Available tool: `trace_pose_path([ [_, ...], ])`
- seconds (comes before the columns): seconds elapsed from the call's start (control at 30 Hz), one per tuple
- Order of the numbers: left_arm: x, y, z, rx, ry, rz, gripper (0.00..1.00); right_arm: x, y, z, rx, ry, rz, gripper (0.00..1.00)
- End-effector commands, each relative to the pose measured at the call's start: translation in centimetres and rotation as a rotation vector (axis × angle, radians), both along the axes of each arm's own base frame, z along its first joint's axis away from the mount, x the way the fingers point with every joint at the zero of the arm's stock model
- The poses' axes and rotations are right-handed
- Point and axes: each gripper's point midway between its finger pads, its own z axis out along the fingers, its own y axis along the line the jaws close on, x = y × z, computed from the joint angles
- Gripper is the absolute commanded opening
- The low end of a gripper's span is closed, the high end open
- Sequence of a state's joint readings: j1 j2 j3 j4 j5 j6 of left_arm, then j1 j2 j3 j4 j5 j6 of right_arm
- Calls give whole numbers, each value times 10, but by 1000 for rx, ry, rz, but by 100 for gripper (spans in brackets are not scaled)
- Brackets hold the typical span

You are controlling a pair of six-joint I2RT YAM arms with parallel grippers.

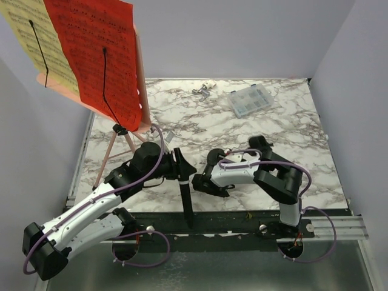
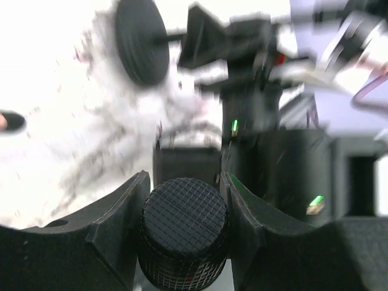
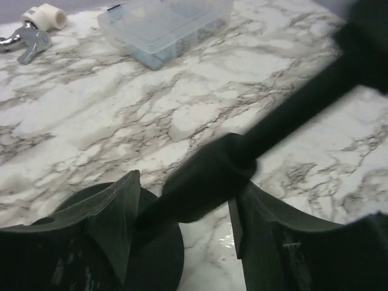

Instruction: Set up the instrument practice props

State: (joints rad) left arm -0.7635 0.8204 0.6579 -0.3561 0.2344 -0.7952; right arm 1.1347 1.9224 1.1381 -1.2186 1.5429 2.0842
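Left gripper [image 2: 183,180] is clamped on the mesh head of the microphone [image 2: 185,233]; the right gripper [image 3: 187,185], jaws apart, straddles the microphone's stem near its round base [image 3: 162,257].

The black microphone stand [image 3: 285,115] slants between the tool's [image 3: 187,185] fingers [image 3: 112,224].

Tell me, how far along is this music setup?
Done: the music stand is up, holding a yellow page and a red page. In hand: the left gripper clamps the microphone by its head; the right gripper sits open around its short stand. Left, probably: standing the microphone upright on the table.
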Motion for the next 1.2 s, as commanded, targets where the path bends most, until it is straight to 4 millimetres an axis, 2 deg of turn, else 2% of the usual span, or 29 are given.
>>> trace_pose_path([
  [0.0,36,-8,54,-139,-178,98,0,-29,-20,-13,-250,135,44,66],
  [0.13,37,-9,56,-139,-182,94,0,-34,-20,-5,-265,108,87,81],
  [0.23,37,-9,53,-135,-179,95,0,-39,-20,1,-265,91,117,86],
  [0.4,38,-11,51,-136,-167,89,0,-43,-22,10,-248,68,139,86],
  [0.53,37,-12,52,-140,-168,87,0,-45,-23,25,-242,63,148,84],
  [0.63,36,-12,49,-138,-163,87,0,-47,-27,39,-130,21,149,84],
  [0.77,37,-13,48,-142,-155,87,0,-50,-29,47,158,-63,130,83],
  [0.93,36,-16,47,-158,-145,78,0,-39,-15,59,416,-200,126,85],
  [1.0,35,-17,47,-165,-138,75,0,-35,-8,67,507,-234,111,81],
  [1.07,33,-17,46,-170,-134,73,0,-30,-8,73,598,-245,59,79],
  [1.17,32,-16,46,-176,-134,76,0,-19,-16,88,646,-280,12,77],
])
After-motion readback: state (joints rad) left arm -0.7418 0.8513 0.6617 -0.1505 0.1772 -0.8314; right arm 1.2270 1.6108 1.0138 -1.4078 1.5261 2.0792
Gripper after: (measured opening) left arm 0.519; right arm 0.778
